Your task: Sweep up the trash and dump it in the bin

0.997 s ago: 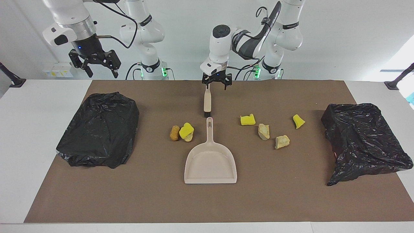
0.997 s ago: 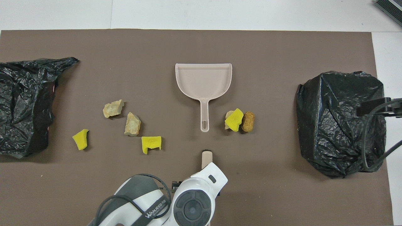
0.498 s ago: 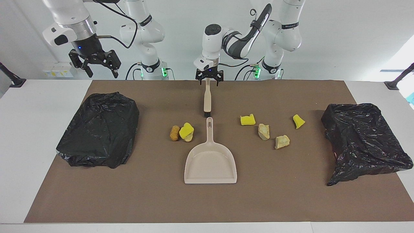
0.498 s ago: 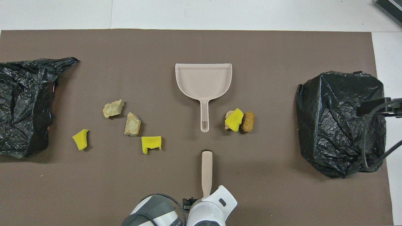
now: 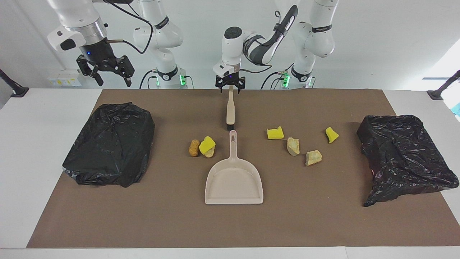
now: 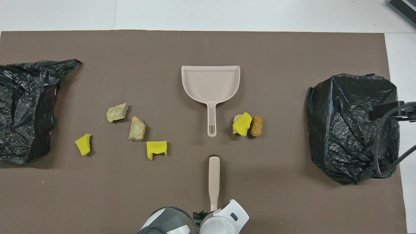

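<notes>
Left gripper (image 5: 230, 88) sits at the brush (image 5: 230, 109) handle's end, the end farthest from the dustpan (image 5: 233, 180); fingers straddle it spread, not yet pinching. Right gripper (image 5: 105, 72) waits, spread, high above the bin bag (image 5: 109, 144) at the right arm's end. If the left gripper closes this near the handle tip, the brush could pivot or slip out once bristles drag.

From overhead, the left gripper is hidden under its wrist. Trash (image 6: 242, 124) lies in two groups, three pieces just beside the dustpan handle, four more toward the other bin bag (image 6: 24, 107). A loose brush would scatter pieces or shove the unheld dustpan aside. Nothing is swept yet.
</notes>
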Action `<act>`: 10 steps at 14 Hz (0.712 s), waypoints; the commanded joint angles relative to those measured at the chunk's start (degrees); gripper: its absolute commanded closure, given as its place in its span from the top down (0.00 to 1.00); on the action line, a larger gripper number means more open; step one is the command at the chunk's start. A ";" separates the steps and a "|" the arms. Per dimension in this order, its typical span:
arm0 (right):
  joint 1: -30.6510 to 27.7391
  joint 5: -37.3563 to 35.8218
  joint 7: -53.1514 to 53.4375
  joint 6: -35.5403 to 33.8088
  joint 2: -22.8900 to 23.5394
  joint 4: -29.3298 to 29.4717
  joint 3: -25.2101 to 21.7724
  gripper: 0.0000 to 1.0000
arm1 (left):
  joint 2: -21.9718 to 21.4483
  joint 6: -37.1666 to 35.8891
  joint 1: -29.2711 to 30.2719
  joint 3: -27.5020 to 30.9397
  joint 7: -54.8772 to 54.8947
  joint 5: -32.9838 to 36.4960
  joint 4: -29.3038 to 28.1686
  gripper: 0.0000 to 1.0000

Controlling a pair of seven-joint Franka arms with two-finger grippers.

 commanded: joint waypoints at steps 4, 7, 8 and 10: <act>-0.68 -0.12 -1.19 0.01 -1.11 -1.17 0.32 1.00 | 0.61 1.15 -0.55 1.27 -0.45 -0.94 -0.01 0.16; -0.68 -0.12 -1.19 0.01 -1.11 -1.17 0.32 1.00 | -0.10 -3.93 1.38 1.80 -0.27 -0.94 2.10 0.00; -0.68 -0.12 -1.19 0.01 -1.11 -1.17 0.32 1.00 | -0.80 -6.04 2.78 1.80 -0.01 -0.94 2.80 0.00; -0.68 -0.12 -1.19 0.01 -1.11 -1.17 0.32 1.00 | -3.07 -9.39 5.59 1.88 0.25 -0.77 3.07 0.00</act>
